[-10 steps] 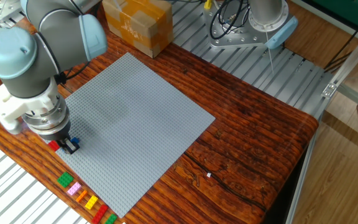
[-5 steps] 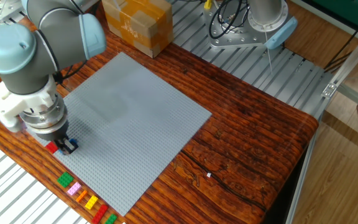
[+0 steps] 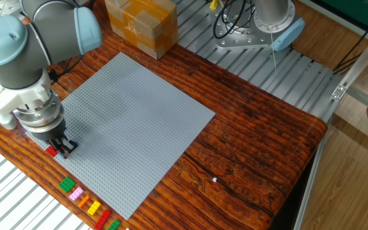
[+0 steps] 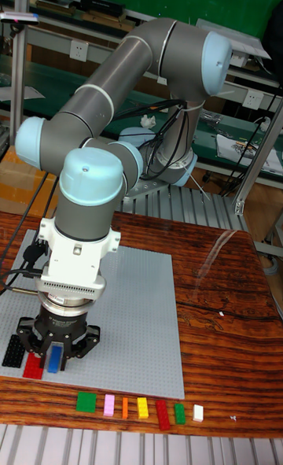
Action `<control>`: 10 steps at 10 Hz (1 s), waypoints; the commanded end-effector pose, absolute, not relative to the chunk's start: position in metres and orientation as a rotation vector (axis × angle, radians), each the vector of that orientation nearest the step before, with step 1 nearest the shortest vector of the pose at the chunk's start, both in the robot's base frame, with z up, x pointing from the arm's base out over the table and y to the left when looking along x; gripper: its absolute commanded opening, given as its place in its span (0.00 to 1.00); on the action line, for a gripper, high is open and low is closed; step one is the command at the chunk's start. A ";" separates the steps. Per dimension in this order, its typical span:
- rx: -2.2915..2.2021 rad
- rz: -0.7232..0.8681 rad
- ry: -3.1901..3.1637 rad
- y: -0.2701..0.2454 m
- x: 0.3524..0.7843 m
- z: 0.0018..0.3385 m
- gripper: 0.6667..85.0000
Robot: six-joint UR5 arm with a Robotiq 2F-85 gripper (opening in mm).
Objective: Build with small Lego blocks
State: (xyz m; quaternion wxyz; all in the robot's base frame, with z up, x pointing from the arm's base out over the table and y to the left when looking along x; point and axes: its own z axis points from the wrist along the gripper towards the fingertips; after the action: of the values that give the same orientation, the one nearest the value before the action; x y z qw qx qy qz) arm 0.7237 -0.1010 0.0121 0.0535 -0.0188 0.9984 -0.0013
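Tool (image 4: 53,359) of the grey-and-pale-blue arm hangs low over the near left corner of the large grey studded baseplate (image 3: 133,121), fingers pointing straight down, and between them sits a small blue studded brick (image 4: 53,360), so the fingers look clamped on it; in the fixed view the tool (image 3: 61,148) hides that brick almost wholly. Just beside it on the baseplate lie a small red brick (image 4: 33,366) and, further out at the plate's edge, a small black brick (image 4: 13,350); whether the blue brick touches the red one cannot be told. Along the near edge of the dark wooden tabletop (image 3: 254,147), off the baseplate, a row of loose small bricks lies side by side: green (image 4: 86,403), pink (image 4: 109,406), thin orange (image 4: 124,407), yellow (image 4: 142,407), a longer red one (image 4: 162,414), another green (image 4: 179,413) and a white one (image 4: 198,412). At the far side of the tabletop, beyond the baseplate, stands a brown cardboard box (image 3: 141,25) sealed with tape.
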 end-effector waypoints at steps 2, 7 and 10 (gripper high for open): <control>0.034 0.031 3.047 -0.096 0.722 0.016 0.25; 0.081 -0.009 3.050 -0.097 0.720 0.021 0.17; 0.164 0.014 3.048 -0.089 0.716 0.016 0.00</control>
State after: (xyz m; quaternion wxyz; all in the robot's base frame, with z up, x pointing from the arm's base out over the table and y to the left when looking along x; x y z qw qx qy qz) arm 0.7182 -0.0933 0.0169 0.0443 0.0342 0.9984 -0.0023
